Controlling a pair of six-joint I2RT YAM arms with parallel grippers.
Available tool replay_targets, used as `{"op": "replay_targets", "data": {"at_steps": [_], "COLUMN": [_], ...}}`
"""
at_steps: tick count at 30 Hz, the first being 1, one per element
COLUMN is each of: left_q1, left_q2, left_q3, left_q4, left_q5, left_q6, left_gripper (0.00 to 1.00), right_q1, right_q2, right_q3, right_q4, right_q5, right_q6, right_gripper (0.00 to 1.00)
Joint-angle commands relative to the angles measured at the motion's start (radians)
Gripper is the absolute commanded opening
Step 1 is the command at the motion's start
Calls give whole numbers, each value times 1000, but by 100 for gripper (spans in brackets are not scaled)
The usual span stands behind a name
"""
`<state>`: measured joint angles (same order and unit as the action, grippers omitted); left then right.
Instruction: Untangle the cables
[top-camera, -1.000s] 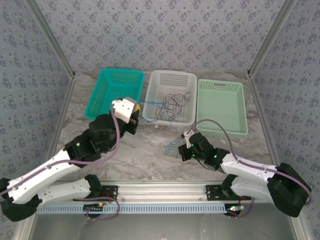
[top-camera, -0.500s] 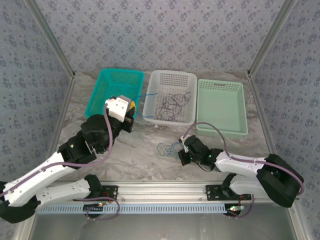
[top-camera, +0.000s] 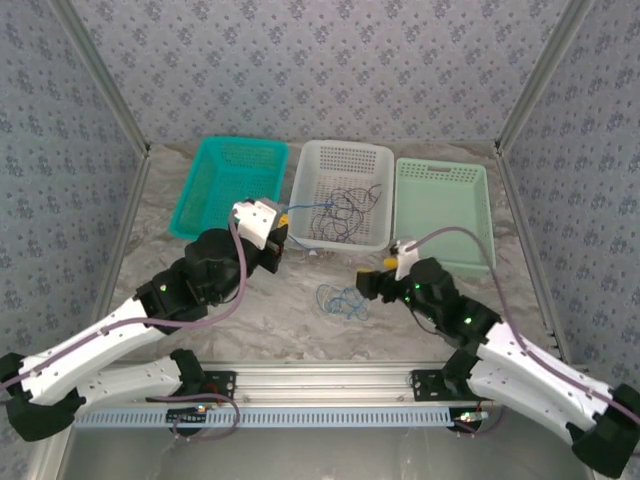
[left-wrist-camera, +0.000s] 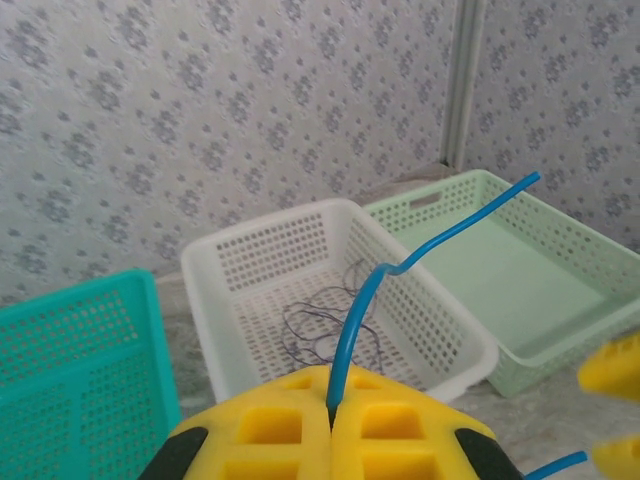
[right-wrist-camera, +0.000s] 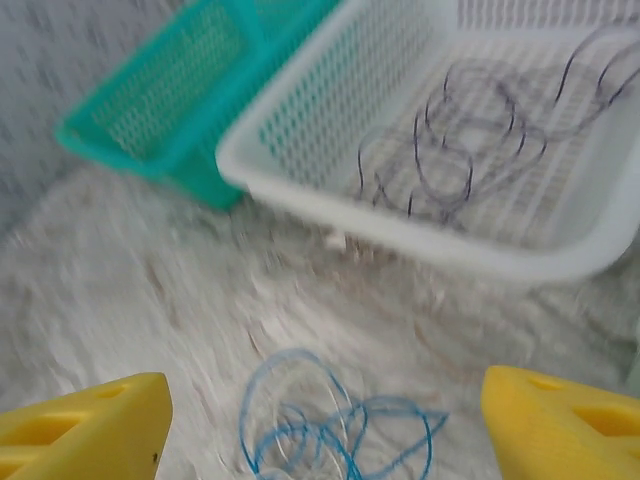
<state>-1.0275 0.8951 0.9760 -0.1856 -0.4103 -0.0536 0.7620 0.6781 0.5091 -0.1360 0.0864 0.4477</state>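
Left claw (left-wrist-camera: 330, 418) pinching a blue cable (left-wrist-camera: 400, 265), right claw (right-wrist-camera: 322, 415) spread wide, loose blue coil (top-camera: 340, 300) near it on the tabletop (top-camera: 270, 310).

Three baskets stand side by side along the far edge of the desk (top-camera: 305, 322): a teal basket (top-camera: 245, 142), a white basket (top-camera: 345, 145) holding dark cables (top-camera: 345, 212), and a pale green basket (top-camera: 440, 163). In front of them the marble lies open between the two arms, broken by a loose blue cable coil (top-camera: 341, 300) near the right pincer (top-camera: 372, 282), whose jaws stand wide apart. A thin blue strand (top-camera: 305, 206) runs from the left pincer (top-camera: 281, 222), clamped on it, towards the white basket, crossing that gap.
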Motion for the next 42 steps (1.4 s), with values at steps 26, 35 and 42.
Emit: {"op": "replay_targets", "data": {"at_steps": [26,35,42], "left_q1": [4,-6,-39], "left_q2": [270,297,353], "left_q3": [-15,-18,-4], "left_q4": [221,274,268], "left_q5": [161,204,253], "left_q6": [-164,-195,-196], "left_gripper": [3,3,2], "right_q1": [-127,-129,-146], "right_q2": [219,294,291], "right_q3": [117,141,168], "right_q4": [482,530,502], "right_q5": [-201,-161,-109], "right_q6": [438,462,433], "right_gripper": [70,48,0]}}
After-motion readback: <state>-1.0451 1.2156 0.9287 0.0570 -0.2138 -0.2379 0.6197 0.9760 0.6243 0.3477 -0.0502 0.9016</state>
